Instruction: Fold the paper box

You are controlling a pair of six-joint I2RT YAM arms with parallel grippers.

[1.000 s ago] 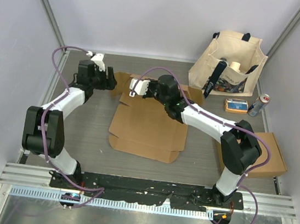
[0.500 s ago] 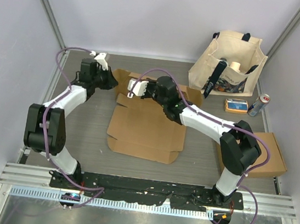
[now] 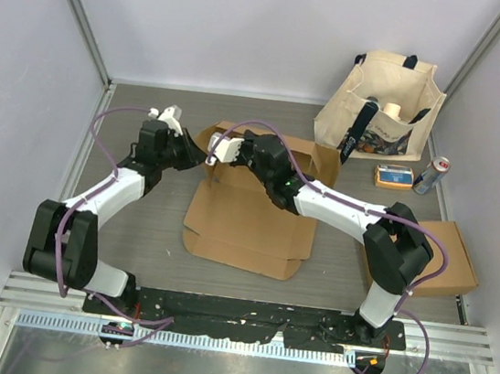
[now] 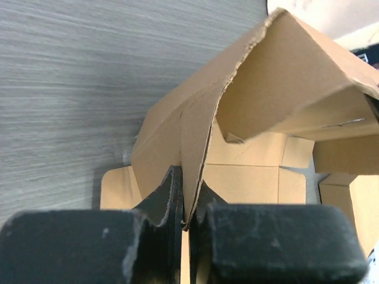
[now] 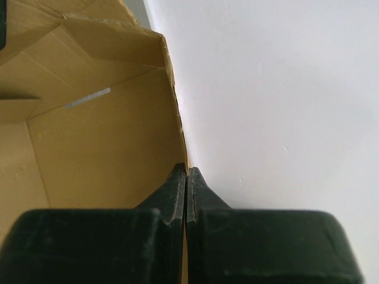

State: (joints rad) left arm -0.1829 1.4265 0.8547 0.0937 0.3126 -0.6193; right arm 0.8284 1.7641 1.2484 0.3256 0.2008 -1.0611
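The cardboard box [image 3: 248,216] lies half unfolded on the bench [image 3: 135,218], just left of the tote bag [image 3: 387,108]. The side nearest the bag's level stands up. The left claw [image 4: 188,204] is pinching a bent flap [image 4: 177,127] at the corner farthest from the bag. The right claw [image 5: 187,177] is pinching the upright wall [image 5: 106,148] by its edge, nearer the bag.

You have the flat brown cardboard box blank [image 3: 246,228] in the middle of the grey wooden table [image 3: 134,227]. The black left gripper [image 3: 196,154] sits at its far left corner, with the black right gripper [image 3: 219,153] just beside it on the right. Behind and to the right stands the cream canvas tote bag [image 3: 392,100]. Before the bag lies the small orange carton [image 3: 393,176], and the silver drinks can [image 3: 430,176] stands right of that. Nearer you, at the right edge, lies a closed brown cardboard box [image 3: 451,260].
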